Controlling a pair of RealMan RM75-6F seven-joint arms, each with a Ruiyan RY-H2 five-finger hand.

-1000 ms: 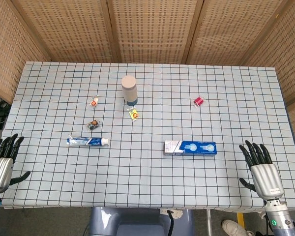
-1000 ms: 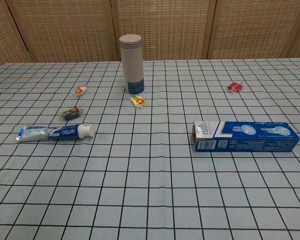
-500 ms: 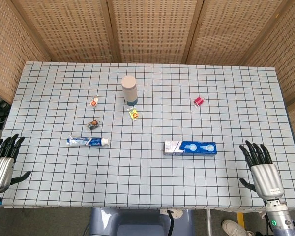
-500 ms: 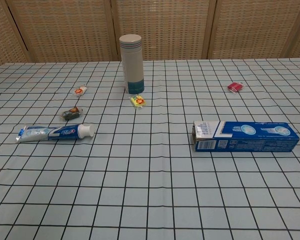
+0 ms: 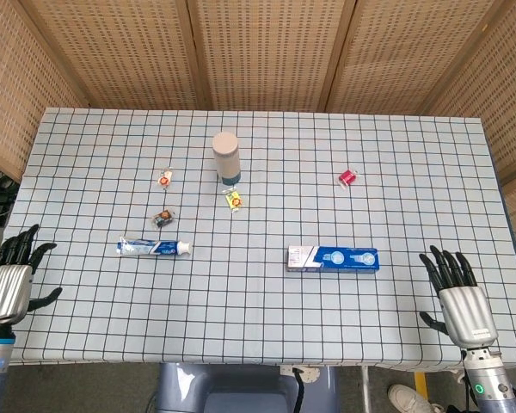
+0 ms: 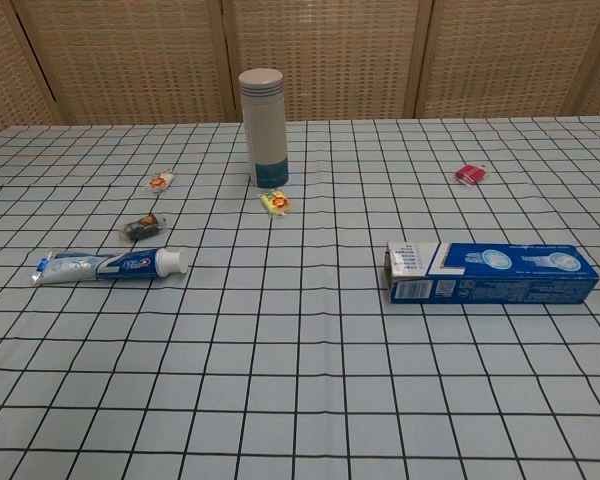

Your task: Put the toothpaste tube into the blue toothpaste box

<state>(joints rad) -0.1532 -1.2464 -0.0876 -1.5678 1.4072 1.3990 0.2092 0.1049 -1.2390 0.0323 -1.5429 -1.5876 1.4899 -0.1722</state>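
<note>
The toothpaste tube (image 5: 154, 247) (image 6: 112, 265), white and blue with a white cap pointing right, lies flat on the left part of the checked table. The blue toothpaste box (image 5: 333, 258) (image 6: 488, 272) lies on its side to the right of centre, its white end facing left. My left hand (image 5: 12, 280) hovers at the table's near left corner, fingers spread, holding nothing, well left of the tube. At the near right corner my right hand (image 5: 458, 300) is spread and empty, right of the box. Neither hand shows in the chest view.
A tall white cylinder bottle (image 5: 226, 157) (image 6: 263, 127) stands at the back centre. Small wrapped sweets (image 5: 234, 199) (image 5: 163, 218) (image 5: 165, 179) lie between it and the tube. A red object (image 5: 347, 178) (image 6: 470, 174) sits at the back right. Wicker screens close off the far side.
My left hand has shifted slightly right and forward, away from the table's edge. The right hand, tube and box have not moved.
</note>
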